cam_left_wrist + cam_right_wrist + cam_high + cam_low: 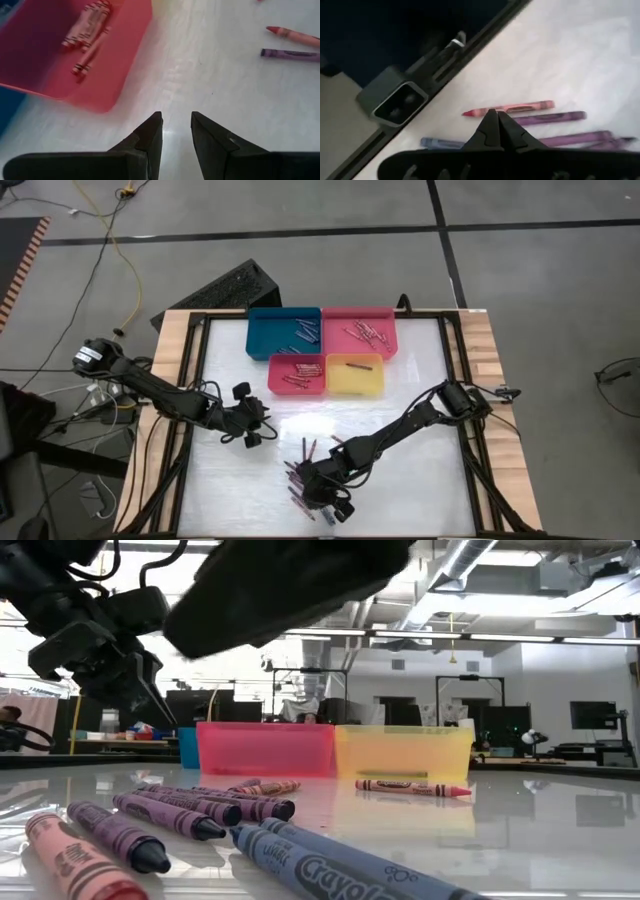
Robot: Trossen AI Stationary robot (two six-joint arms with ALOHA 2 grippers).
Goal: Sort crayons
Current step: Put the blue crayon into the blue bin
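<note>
Looking straight down on the table (240,500), we see loose crayons (305,475) piled near the front edge, with the right gripper (335,505) over them. Farther back sit four trays: blue (270,332), pink (365,315), red (297,376) and yellow (355,378), each holding crayons. The left gripper (252,430) hangs left of the pile.

From table height, we see purple, pink and blue crayons (190,815) lying close by, the red tray (265,748) and yellow tray (403,752) behind.

Past the left wrist, we see its fingers (150,135) slightly apart, holding nothing, near the red tray (115,60).

Past the right wrist, its fingers (490,131) are pressed together, empty, above a red crayon (510,108) and purple ones (550,118).
</note>
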